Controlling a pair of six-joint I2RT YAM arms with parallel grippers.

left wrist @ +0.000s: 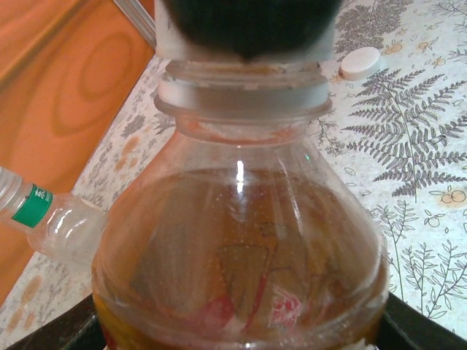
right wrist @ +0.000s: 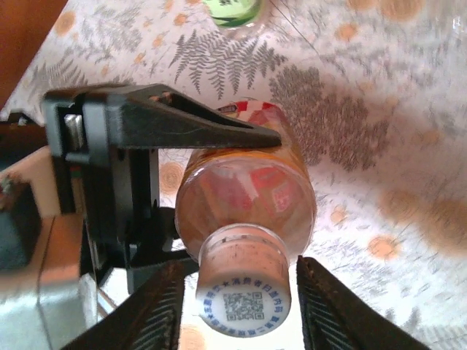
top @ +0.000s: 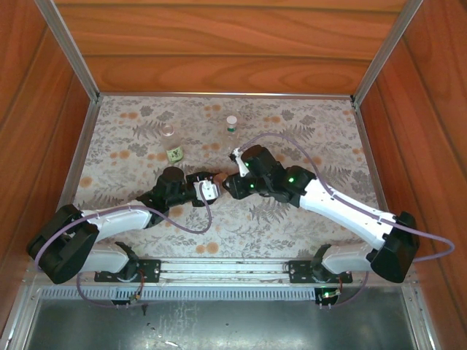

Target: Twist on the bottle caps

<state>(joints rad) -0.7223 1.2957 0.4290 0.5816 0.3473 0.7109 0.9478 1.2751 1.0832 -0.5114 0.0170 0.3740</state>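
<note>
1. Top view: the left fingers [top: 215, 187] and the right fingers [top: 232, 183] are both at the amber bottle over the middle of the desk [top: 328, 146], which is covered by a floral mat [top: 306, 211]; beyond them is a capped green-label bottle [top: 231, 125]; further left, well apart from it, is a second green-label bottle [top: 174, 152].
2. Left wrist view: the amber bottle [left wrist: 241, 248] sits close against the camera, clamped low on its body between the left fingers, whose dark tips show at the bottom corners; a dark blurred shape hides its top; a loose white cap [left wrist: 361, 63] lies on the mat beyond, apart from the bottle.
3. Right wrist view: the amber bottle is held roughly upright, one black left finger pressed along its red-orange label; a fitted white cap [right wrist: 244, 306], printed with a square code, sits on its neck; the right fingers flank that cap, parted, with a thin gap on each side, holding nothing.
</note>
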